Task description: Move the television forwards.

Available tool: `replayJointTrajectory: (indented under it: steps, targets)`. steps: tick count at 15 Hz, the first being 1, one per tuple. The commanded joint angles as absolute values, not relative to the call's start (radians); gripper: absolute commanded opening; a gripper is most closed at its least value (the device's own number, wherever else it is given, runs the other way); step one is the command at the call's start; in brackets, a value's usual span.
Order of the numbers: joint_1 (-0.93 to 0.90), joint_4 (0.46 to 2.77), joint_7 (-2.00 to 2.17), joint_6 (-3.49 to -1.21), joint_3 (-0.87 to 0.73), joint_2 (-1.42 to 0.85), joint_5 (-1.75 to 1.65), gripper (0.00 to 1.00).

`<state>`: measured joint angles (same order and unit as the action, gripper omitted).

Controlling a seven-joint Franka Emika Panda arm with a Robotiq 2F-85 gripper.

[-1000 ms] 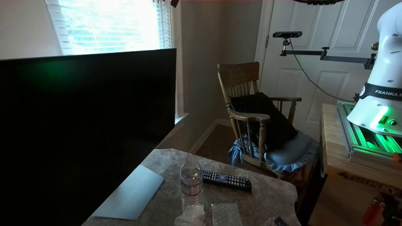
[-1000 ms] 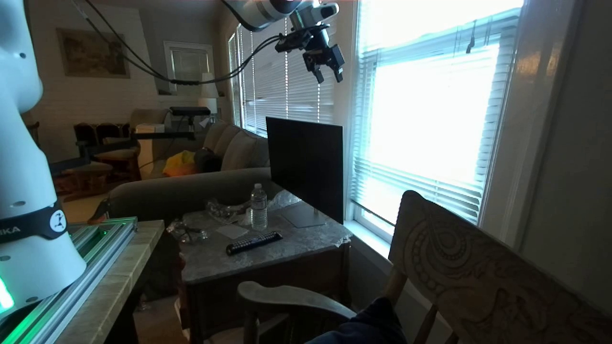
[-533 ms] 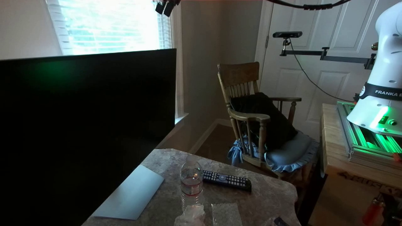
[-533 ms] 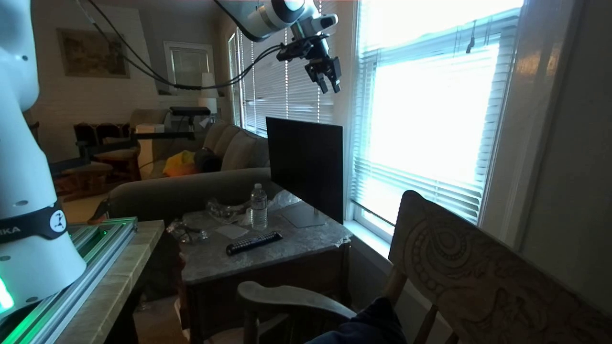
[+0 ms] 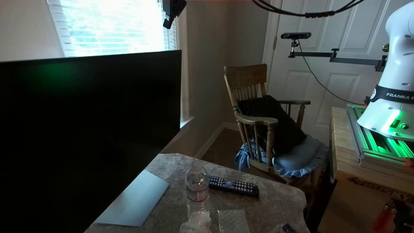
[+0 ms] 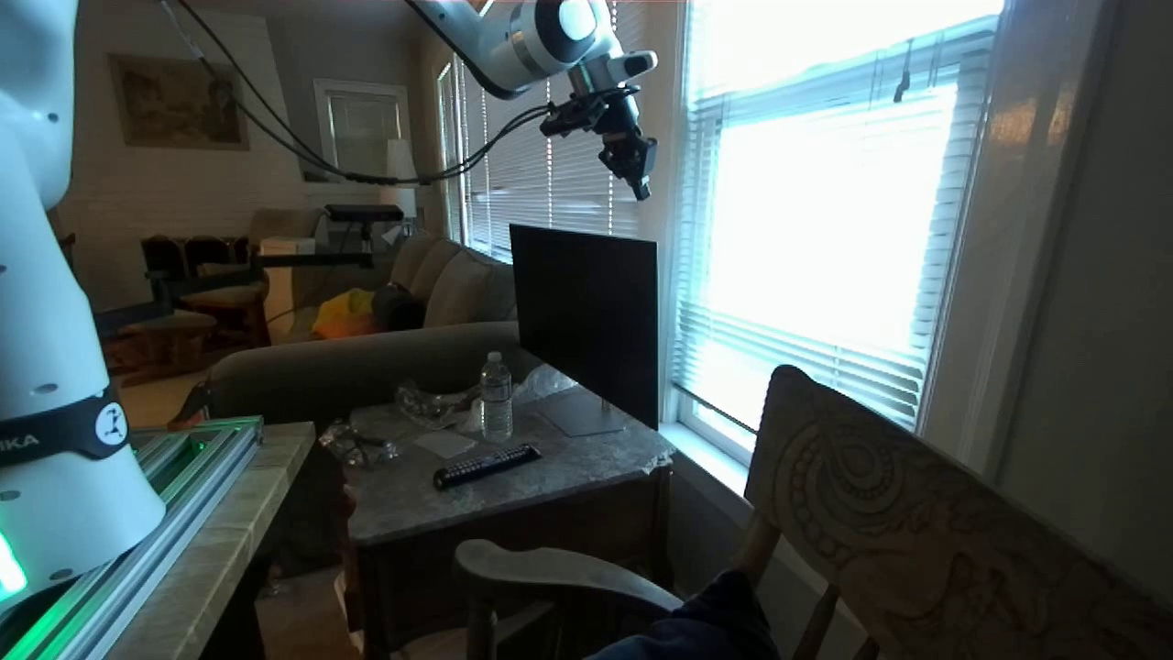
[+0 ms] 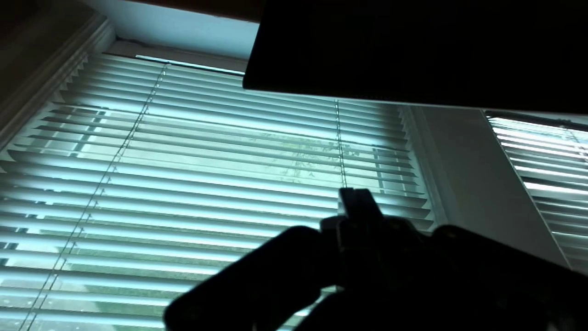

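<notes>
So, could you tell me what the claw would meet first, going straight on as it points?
Probably the window blinds, seen beyond the claw; the television looks near that line, and depth is unclear.

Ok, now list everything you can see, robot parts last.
Television: 1, black, on table
Table: 1, grey top, between sofa and chair
Remote: 1, black, on table
Bottle: 1, clear, on table
Packaging: several, clear, on table
Sofa: 1, greyish, beside table
Chair: 1, brown, beside table
Cushions: 2, black and blue, on chair
Blinds: several, white, near television
Door: 1, white, beyond chair
Picture: 1, brownish, beyond sofa
Workbench: 1, tan, beneath arm
Bracket cameras: 2, black, near workbench
Arm: 1, white, on workbench
End effector: 1, black, higher than television
</notes>
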<state>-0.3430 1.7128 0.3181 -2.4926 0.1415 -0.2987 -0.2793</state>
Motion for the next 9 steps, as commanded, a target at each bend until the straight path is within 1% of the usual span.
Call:
replayJointTrajectory:
  steps: [1, 9]
  targets:
    - [-0.371, 1.653, 0.365, -2.447, 0.119, -0.343, -0.318, 0.00]
    - [-0.375, 1.613, 0.326, -2.349, 0.127, -0.374, -0.285, 0.00]
